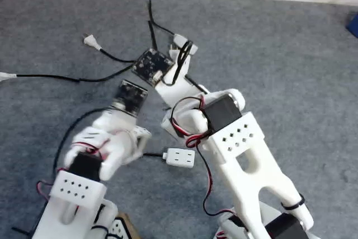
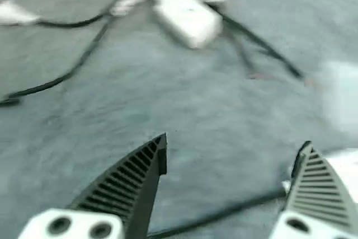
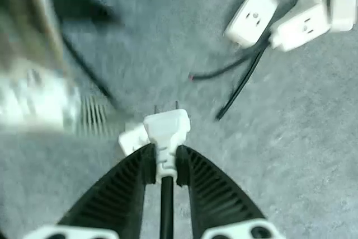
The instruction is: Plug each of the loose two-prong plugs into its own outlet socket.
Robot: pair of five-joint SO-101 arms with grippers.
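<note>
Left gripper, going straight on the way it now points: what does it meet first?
Probably the bare carpet just ahead of the open left gripper. A white socket block lies farther along, roughly in line, but depth is unclear in the wrist view.

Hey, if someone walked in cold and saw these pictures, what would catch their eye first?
Most striking is the right gripper, clamped on a white two-prong plug with its prongs pointing away from the wrist. Beyond it, a white outlet socket lies on the gray carpet among black cords. The left gripper hangs open above the carpet.
</note>
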